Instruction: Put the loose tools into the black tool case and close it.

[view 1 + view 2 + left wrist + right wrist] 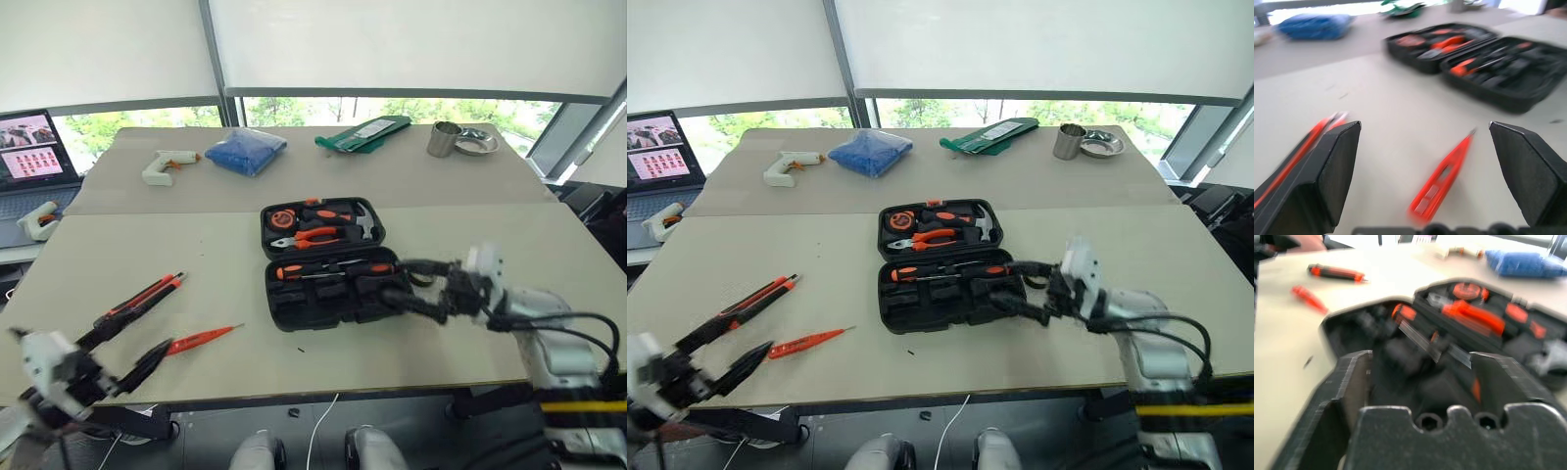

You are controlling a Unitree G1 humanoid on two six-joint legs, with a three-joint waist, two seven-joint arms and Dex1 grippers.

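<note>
**Two loose tools left on the bench, case open**

Left end effector [118, 367] hangs at the near left edge of the bench [470, 186] with its fingers spread wide and nothing between them. Just beyond it lies the slim orange tester pen [201, 339], and to the left of that, farther out, a black-and-orange utility knife [142, 299] lying at a slant. Right end effector [407, 282] is also spread and empty, at the right-hand side of the black tool case [323, 264], which sits open in the middle of the bench. Two screwdrivers [333, 268] already rest in the near half; the far half holds orange-handled pliers [312, 236] and a hammer [355, 220].

The pen looks light, stiff and smooth, so it would likely skid or roll if nudged; taking it across its thicker body, not the thin metal tip, seems safest. The loose utility knife is heavier and has a ribbed handle, the better place to pinch. The case shell is rigid; its lid should swing from the free long edge once the tools sit in their recesses.
</note>
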